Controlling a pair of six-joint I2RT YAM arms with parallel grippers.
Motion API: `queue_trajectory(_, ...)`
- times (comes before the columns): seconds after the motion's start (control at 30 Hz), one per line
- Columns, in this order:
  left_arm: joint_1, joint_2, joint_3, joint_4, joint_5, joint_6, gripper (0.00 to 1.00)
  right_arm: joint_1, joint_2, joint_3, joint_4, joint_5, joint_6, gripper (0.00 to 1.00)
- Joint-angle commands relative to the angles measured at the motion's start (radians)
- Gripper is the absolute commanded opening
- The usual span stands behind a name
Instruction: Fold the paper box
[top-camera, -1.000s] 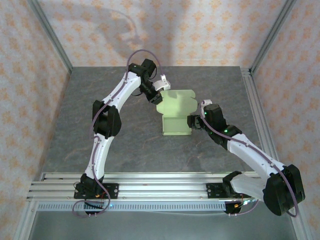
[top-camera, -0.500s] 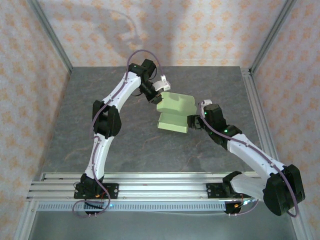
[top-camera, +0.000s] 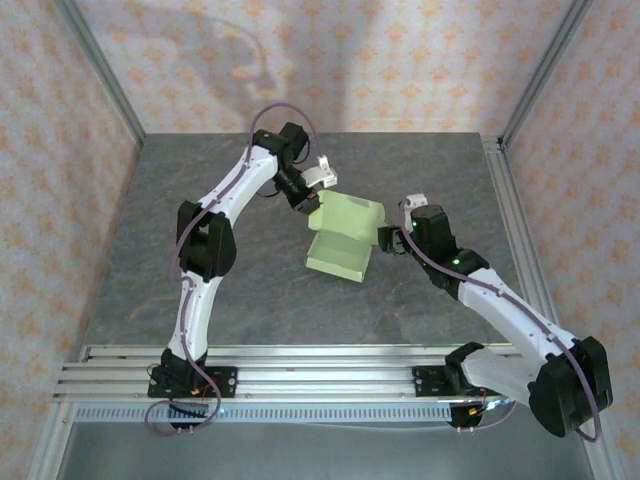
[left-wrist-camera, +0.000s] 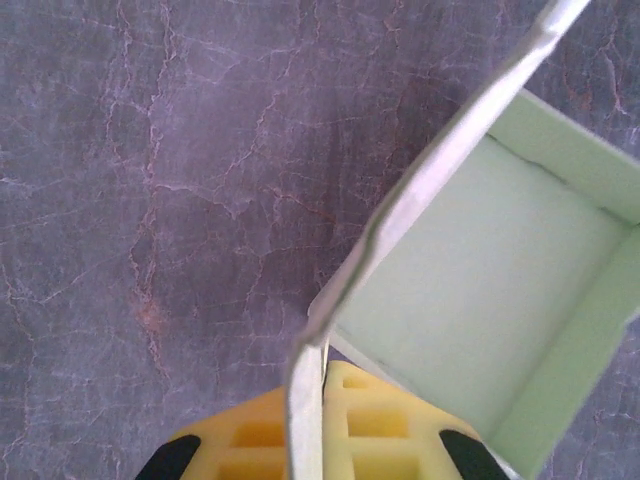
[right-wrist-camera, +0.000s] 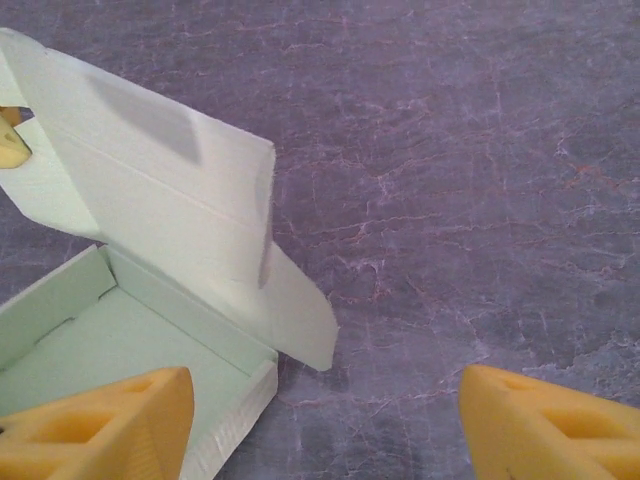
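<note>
one paper box (top-camera: 343, 238) lies on the surface (top-camera: 270, 300), lid (right-wrist-camera: 150, 190) raised. of two sets, the left fingers (left-wrist-camera: 380, 445) clamp the lid's edge; the right fingers (right-wrist-camera: 110, 420) stand wide apart, gripping nothing.

The left pincer (top-camera: 306, 197) has shut on the paper box (top-camera: 340, 245), dragging it leftward.

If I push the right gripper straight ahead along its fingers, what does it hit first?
Probably the box: one finger of the open right gripper lines up with its tray corner, while the gap between the fingers faces bare table. Depth is hard to judge.
</note>
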Motion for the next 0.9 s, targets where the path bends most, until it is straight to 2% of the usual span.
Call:
queue_trajectory(0.0, 0.003, -0.057, -0.009, 0.005, 0.011, 0.016, 0.04, -0.006, -0.022, 0.038, -0.025, 0.029, -0.037, 0.7)
queue_trajectory(0.3, 0.003, -0.072, -0.018, -0.005, 0.025, 0.021, 0.05, -0.012, -0.028, 0.057, -0.03, -0.006, -0.169, 0.7)
queue_trajectory(0.57, 0.003, -0.08, -0.042, -0.014, 0.059, 0.024, 0.04, -0.117, 0.068, 0.163, -0.092, -0.245, -0.373, 0.7)
queue_trajectory(0.73, 0.002, -0.081, -0.044, -0.017, 0.063, 0.028, 0.04, -0.184, 0.21, 0.312, -0.252, -0.404, -0.528, 0.69)
queue_trajectory(0.87, 0.004, -0.08, -0.04, -0.022, 0.068, 0.031, 0.04, -0.221, 0.319, 0.421, -0.366, -0.481, -0.624, 0.65)
